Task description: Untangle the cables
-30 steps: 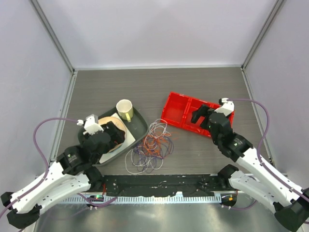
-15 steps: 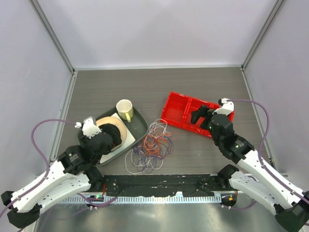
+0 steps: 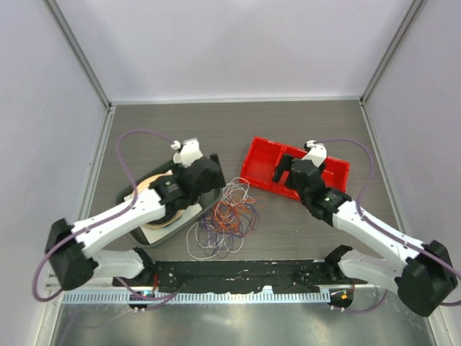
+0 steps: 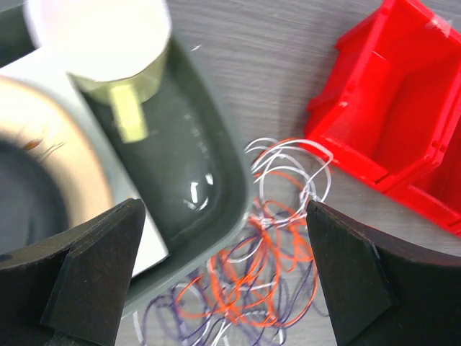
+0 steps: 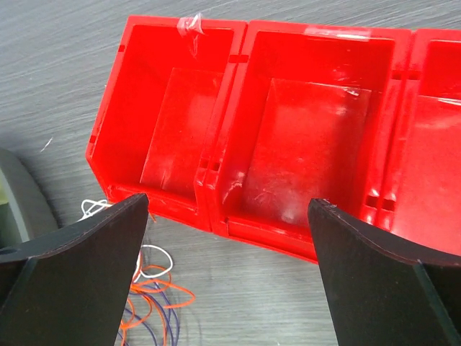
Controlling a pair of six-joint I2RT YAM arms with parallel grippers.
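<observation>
Open jaws on either side, nothing held yet.
The left gripper [image 3: 205, 173] hangs over the right rim of the tray [image 3: 213, 196], jaws spread and empty. The cables [image 3: 225, 215] lie on the table [image 3: 144, 137] just right of it, a loose heap stretched near-to-far between tray and red bin [image 3: 261, 164]. The right gripper [image 3: 287, 171], equally spread and empty, hovers over the bin, farther off.

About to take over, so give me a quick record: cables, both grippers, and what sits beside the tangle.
cables: one loose tangle of orange-red, purple and white loops, ungripped
left gripper: open, above the tray's right edge, next to the tangle
right gripper: open, over the red bin
tray: dark grey, left of the tangle, holds a cup
red bin: right of the tangle, visible compartments empty
</observation>
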